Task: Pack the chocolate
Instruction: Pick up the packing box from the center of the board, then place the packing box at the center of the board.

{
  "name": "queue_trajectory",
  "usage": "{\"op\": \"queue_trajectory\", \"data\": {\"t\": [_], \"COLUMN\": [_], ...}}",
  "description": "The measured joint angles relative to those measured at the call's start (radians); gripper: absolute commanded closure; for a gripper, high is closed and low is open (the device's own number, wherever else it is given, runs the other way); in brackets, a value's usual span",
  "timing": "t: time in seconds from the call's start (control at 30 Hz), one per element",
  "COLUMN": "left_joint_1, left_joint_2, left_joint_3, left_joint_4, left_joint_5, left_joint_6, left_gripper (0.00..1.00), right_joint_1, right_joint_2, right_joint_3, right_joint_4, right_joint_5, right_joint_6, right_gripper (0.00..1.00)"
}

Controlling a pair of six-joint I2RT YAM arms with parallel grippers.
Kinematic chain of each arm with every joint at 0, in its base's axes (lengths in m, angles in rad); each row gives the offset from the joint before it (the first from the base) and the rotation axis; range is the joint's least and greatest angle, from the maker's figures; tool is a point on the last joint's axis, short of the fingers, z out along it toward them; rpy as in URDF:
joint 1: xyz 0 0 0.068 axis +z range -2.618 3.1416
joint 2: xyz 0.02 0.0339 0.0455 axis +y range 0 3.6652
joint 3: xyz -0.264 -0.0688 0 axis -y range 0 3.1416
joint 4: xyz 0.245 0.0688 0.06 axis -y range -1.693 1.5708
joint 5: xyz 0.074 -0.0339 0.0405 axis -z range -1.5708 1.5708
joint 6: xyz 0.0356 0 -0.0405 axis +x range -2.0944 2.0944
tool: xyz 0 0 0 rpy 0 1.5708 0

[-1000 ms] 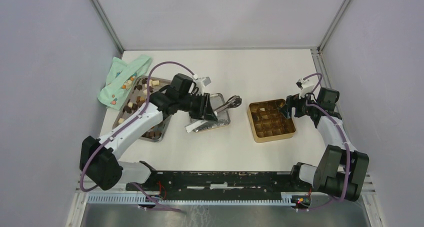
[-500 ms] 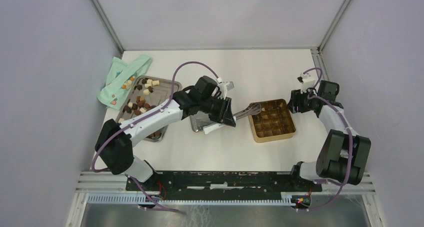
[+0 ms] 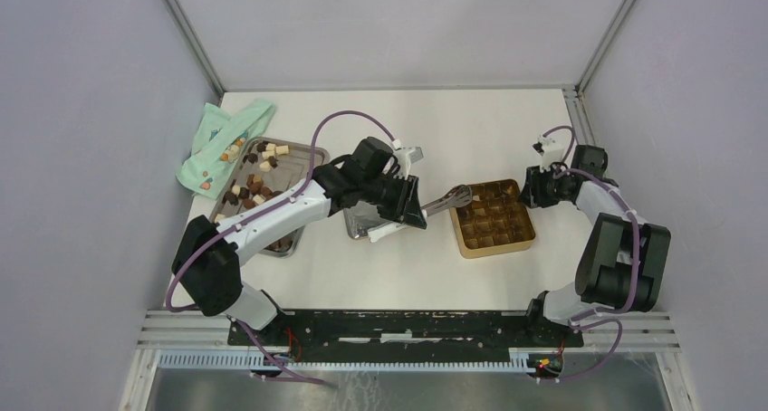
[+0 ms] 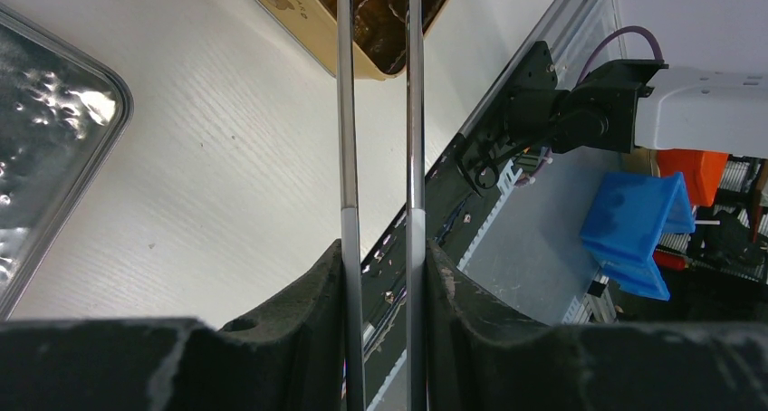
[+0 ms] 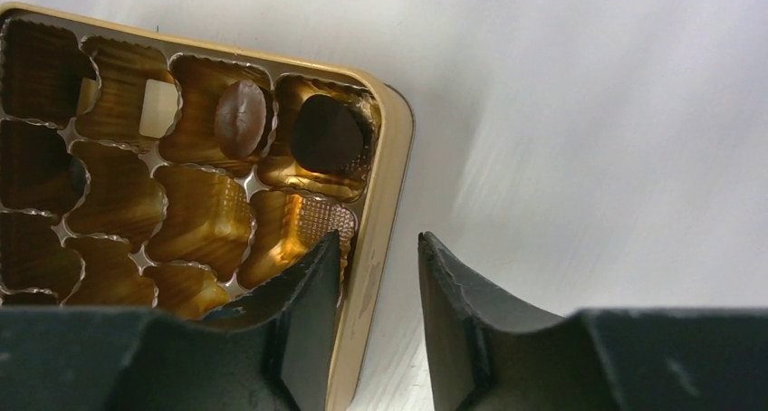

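Chocolate (image 3: 256, 183) mostly in tray, three pieces in tin

Heaped loose in the steel tray (image 3: 303, 162) at nine o'clock on the table (image 3: 408, 130): dark, mid-brown and cream chunks, all mixed together. Just beyond that tray, toward eleven o'clock, a crumpled green cloth (image 3: 222, 144).

Seated in the gold tin (image 3: 498, 246) at three o'clock, along one edge row as seen from the right wrist: a cream square (image 5: 160, 108), a mid-brown oval (image 5: 240, 117) and a dark round piece (image 5: 326, 135). One per compartment, side by side, the dark one in the corner cell.

Above a small metal tray (image 3: 358, 223) near the table's centre, left gripper (image 3: 409, 207) clamped narrow on long tweezers (image 4: 345, 112), both blades pinched between its fingers. Blades pointing toward three o'clock, tips over the tin's ten o'clock corner. Anything caught between those tips too small to make out.

At the tin's two o'clock corner, right gripper (image 3: 530, 192) partly open and straddling the tin wall. One finger inside, close against the rim; the other outside, with a strip of white table showing between it and the wall. No squeeze on the tin visible.
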Motion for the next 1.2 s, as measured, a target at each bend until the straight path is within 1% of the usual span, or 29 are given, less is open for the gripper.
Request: {"op": "queue_trajectory", "data": {"t": [0.23, 0.37, 0.47, 0.6, 0.93, 1.03, 1.2], "left_joint_1": [-0.002, -0.007, -0.011, -0.013, -0.024, -0.032, -0.047], "left_joint_2": [0.0, 0.0, 0.0, 0.0, -0.009, -0.019, -0.044], "left_joint_3": [0.002, 0.005, 0.006, 0.009, 0.031, 0.041, 0.055], "left_joint_4": [0.0, 0.0, 0.0, 0.0, 0.021, 0.023, 0.031], "left_joint_5": [0.0, -0.002, -0.004, -0.01, -0.026, -0.026, -0.026], "left_joint_6": [0.0, 0.0, 0.0, 0.0, 0.0, 0.0, 0.0], "left_gripper": [0.98, 0.98, 0.98, 0.98, 0.98, 0.98, 0.98], "right_joint_1": [0.04, 0.048, 0.048, 0.048, 0.05, 0.052, 0.054], "right_joint_2": [0.033, 0.032, 0.018, -0.057, -0.363, -0.407, -0.406], "right_joint_3": [0.0, 0.0, -0.005, -0.039, -0.119, -0.122, -0.137], "right_joint_4": [-0.003, 0.007, 0.011, 0.038, 0.151, 0.183, 0.209], "right_joint_5": [0.022, 0.037, 0.055, 0.066, 0.049, 0.024, 0.011], "right_joint_6": [-0.011, -0.007, -0.019, -0.011, 0.005, 0.004, 0.016], "right_gripper": [0.77, 0.92, 1.0, 1.0, 1.0, 1.0, 1.0]}}
